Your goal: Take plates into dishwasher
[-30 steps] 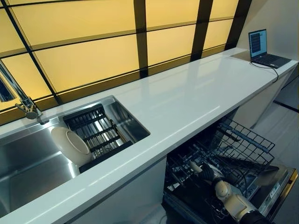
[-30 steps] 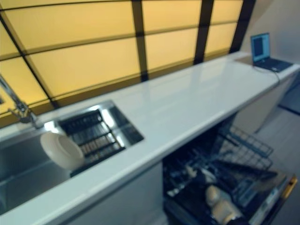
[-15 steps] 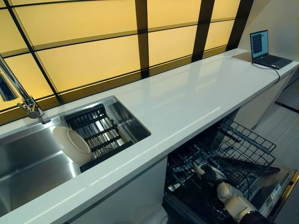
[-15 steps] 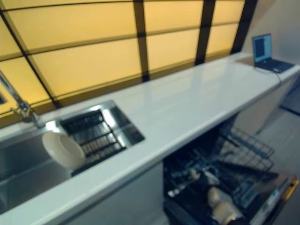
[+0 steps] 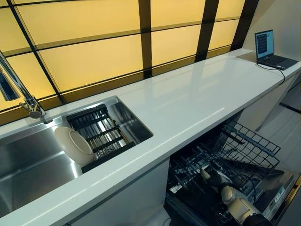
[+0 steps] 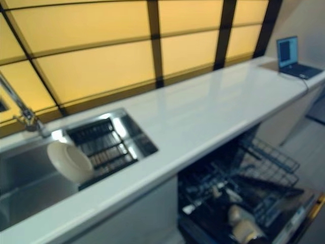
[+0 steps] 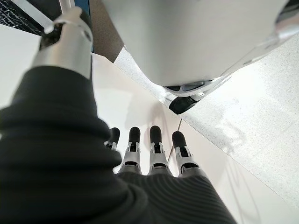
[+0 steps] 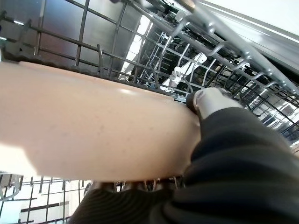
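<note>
- Down in the dishwasher rack (image 5: 244,150): right hand (image 5: 217,180), thumb curled over a beige plate (image 8: 93,135).
- Left hand (image 7: 154,154): fingers straight, spread apart, empty.
- Another plate (image 5: 74,143) leaning in the sink (image 5: 28,165), far left.

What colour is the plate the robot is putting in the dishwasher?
The round speckled plate in the right hand is pale pinkish-beige, best seen in the right wrist view.
</note>
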Available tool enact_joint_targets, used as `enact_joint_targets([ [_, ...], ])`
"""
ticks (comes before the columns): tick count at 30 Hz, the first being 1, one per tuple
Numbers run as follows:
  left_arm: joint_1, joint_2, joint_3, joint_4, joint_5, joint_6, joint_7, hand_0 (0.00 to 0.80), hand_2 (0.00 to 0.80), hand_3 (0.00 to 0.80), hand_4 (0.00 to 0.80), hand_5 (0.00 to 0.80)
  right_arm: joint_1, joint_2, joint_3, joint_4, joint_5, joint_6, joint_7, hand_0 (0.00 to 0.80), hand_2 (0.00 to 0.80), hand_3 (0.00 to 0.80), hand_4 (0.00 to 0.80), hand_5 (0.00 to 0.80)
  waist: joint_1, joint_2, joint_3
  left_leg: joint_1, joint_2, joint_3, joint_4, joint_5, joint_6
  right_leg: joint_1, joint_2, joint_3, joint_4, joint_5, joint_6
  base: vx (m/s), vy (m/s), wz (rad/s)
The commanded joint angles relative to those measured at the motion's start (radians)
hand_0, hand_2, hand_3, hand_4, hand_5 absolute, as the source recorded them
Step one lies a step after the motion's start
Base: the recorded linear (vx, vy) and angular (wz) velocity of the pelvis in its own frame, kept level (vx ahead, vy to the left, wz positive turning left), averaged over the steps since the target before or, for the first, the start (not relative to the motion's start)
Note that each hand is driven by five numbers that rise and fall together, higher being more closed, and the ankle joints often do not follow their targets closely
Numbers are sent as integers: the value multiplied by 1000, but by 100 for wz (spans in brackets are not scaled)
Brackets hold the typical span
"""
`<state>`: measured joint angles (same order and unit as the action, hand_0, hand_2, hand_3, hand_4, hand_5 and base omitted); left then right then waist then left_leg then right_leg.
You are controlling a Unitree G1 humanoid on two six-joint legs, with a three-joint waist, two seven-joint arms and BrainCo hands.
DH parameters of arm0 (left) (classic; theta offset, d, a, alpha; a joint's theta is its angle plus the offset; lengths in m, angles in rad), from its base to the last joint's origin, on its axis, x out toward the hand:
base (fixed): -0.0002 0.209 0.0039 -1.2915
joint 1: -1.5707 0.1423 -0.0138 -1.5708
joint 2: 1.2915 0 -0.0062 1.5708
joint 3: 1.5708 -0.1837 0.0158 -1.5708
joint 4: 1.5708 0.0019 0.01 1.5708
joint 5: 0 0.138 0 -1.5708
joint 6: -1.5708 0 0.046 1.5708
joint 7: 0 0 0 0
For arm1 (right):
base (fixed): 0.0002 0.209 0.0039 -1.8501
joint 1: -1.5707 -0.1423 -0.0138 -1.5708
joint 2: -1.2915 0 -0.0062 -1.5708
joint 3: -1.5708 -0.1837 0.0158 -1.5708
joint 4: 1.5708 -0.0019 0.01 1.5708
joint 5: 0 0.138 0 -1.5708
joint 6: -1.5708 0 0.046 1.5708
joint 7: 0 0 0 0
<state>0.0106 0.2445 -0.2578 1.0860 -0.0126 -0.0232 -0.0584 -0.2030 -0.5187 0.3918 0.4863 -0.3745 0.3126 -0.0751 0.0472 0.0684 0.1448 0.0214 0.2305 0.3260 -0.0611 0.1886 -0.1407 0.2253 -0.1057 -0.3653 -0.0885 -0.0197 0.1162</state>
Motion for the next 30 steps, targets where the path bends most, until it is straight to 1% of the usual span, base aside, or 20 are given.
enact_joint_targets([
  [1,-84,20,-62,12,34,-3,-4,0,0,0,0,0,-51,62,29,45,-10,-7,34,800,800,800,800,800,34,-28,31,-99,3,-22,5,12,-15,-15,-9,-5,84,-65,-68,0,0,0],
  [11,-84,28,-80,23,55,-18,-7,0,0,0,0,0,-68,54,25,116,-2,-21,20,800,800,800,800,800,46,-16,37,-105,-7,-39,5,13,-15,-14,-14,-13,84,-64,-69,6,-15,4],
  [16,-85,26,-86,13,56,-17,-12,0,0,0,0,0,-78,51,22,127,-9,-13,22,800,800,800,800,800,47,-7,41,-107,-14,-45,5,13,-15,-16,-17,-13,88,-65,-71,4,2,6],
  [21,-83,26,-95,11,55,-24,-13,0,0,0,0,0,-80,46,19,137,-6,-20,14,800,800,800,800,800,48,-2,44,-107,-15,-47,6,13,-15,-16,-21,-16,92,-68,-72,3,0,1],
  [25,-82,25,-101,1,55,-20,-14,0,0,0,0,0,-85,47,19,138,-15,-8,11,800,800,800,800,800,49,2,44,-106,-17,-51,7,13,-16,-18,-24,-18,97,-69,-73,0,0,0],
  [26,-83,25,-102,1,54,-21,-15,0,0,0,0,0,-86,47,19,141,-14,-9,12,621,621,621,621,621,49,2,44,-107,-17,-51,7,13,-16,-18,-24,-18,98,-70,-73,0,0,0],
  [27,-82,25,-103,0,53,-22,-15,0,0,0,0,0,-86,45,19,143,-12,-9,8,505,505,505,505,505,49,3,45,-106,-17,-52,7,12,-16,-17,-25,-19,98,-71,-73,0,0,0],
  [29,-80,25,-105,-1,53,-22,-16,0,0,0,0,0,-85,46,18,143,-11,-7,7,471,471,471,471,471,49,3,44,-105,-18,-52,7,12,-15,-18,-26,-20,100,-71,-73,0,0,0],
  [30,-80,25,-104,-1,53,-22,-16,0,0,0,0,0,-85,45,17,142,-11,-7,7,483,483,483,483,483,49,3,44,-105,-17,-52,7,12,-16,-18,-26,-20,100,-72,-73,0,0,0],
])
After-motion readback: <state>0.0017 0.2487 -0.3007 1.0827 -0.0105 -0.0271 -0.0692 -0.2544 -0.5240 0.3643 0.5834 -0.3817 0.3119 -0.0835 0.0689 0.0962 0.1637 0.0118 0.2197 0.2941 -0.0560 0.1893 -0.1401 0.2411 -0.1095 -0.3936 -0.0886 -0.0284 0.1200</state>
